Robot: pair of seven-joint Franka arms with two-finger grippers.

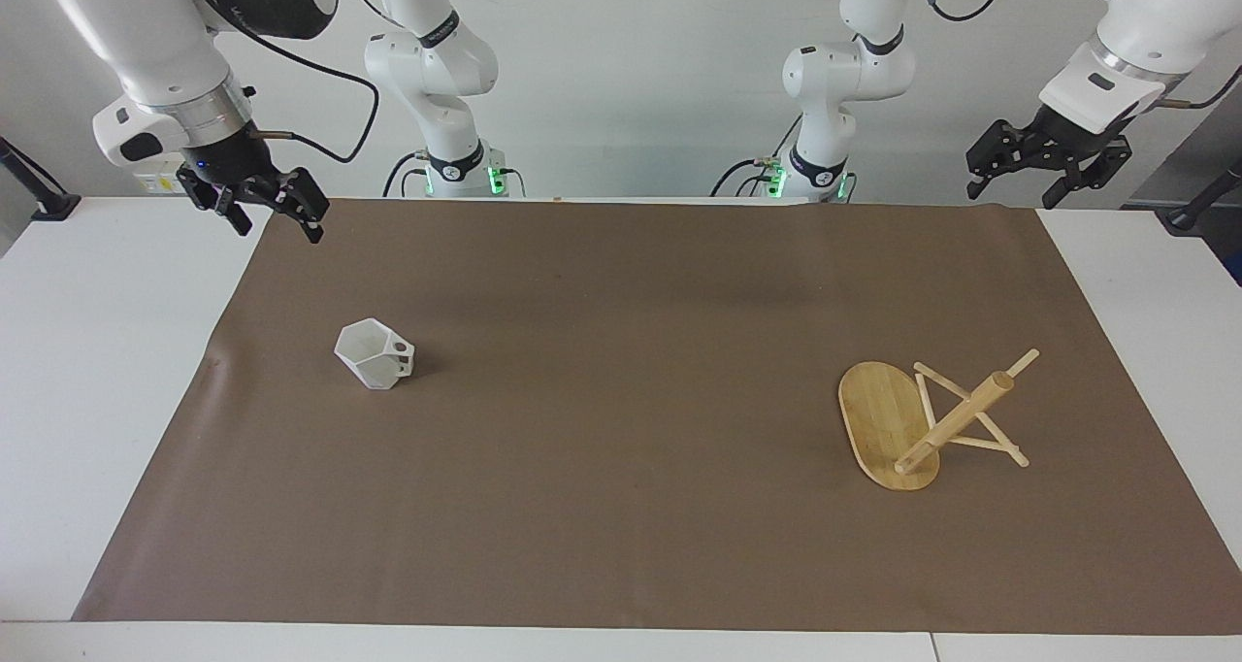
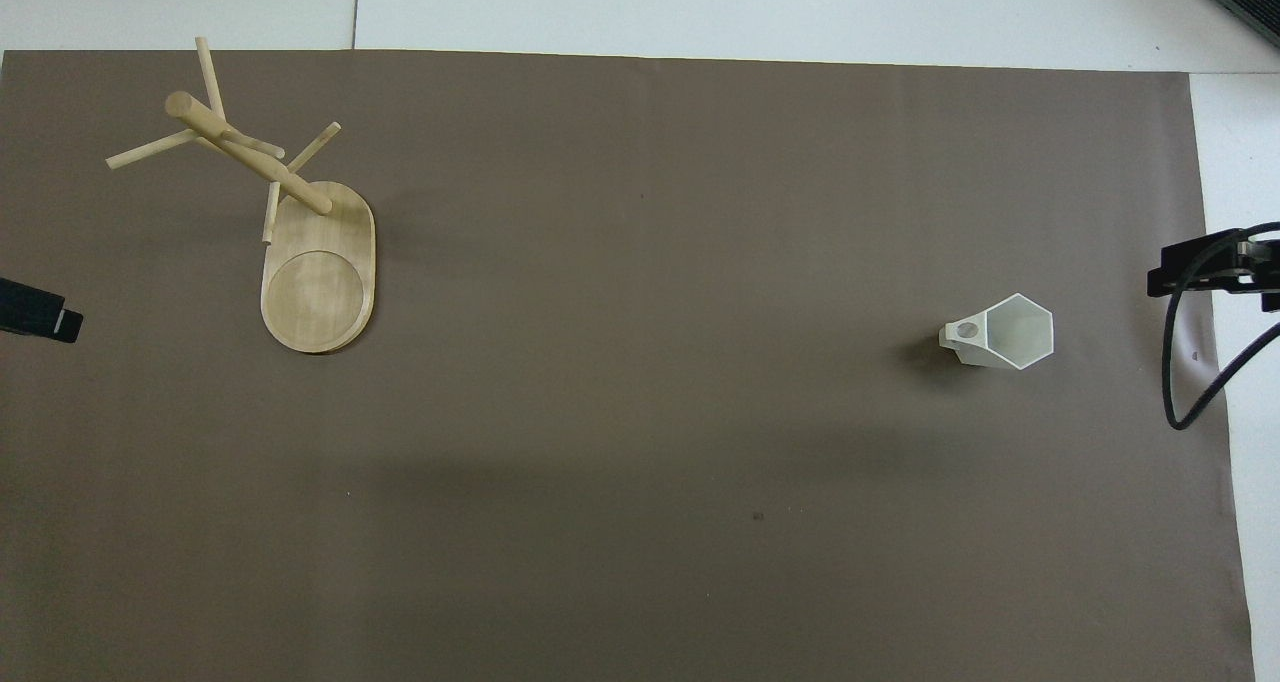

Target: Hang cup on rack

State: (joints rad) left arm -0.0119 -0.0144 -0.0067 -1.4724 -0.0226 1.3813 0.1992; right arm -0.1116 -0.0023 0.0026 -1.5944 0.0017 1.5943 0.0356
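- The cup (image 1: 375, 354) is being left standing upright on the brown mat (image 1: 621, 507), toward the right arm's end of the bench (image 1: 107, 400), with its open mouth facing up and nothing in or on it.
- Its flat handle, pierced by a round hole, is being pointed toward the middle of the mat, that is, toward the rack's end.
- No hold is being kept on the cup; it is not being touched by either pincer, so the pick-up is judged as not yet begun.
- The rack (image 1: 931, 419) is being kept upright on its oval base, toward the left arm's end of the bench and well apart from the cup.
- Its pegs are being left bare; no cup is being carried on any of them, so the hanging is being counted as wholly undone.
- The right pincer (image 1: 272, 206) is being held in the air over the mat's edge at its own end, with its fingers spread apart and nothing between them; it is the closer one to the cup.
- The left pincer (image 1: 1043, 162) is being held open and empty, up over the mat at its own end, waiting.
- What is being left, by judgement: grasping the cup, carrying it across the mat, and threading the handle hole onto a peg.
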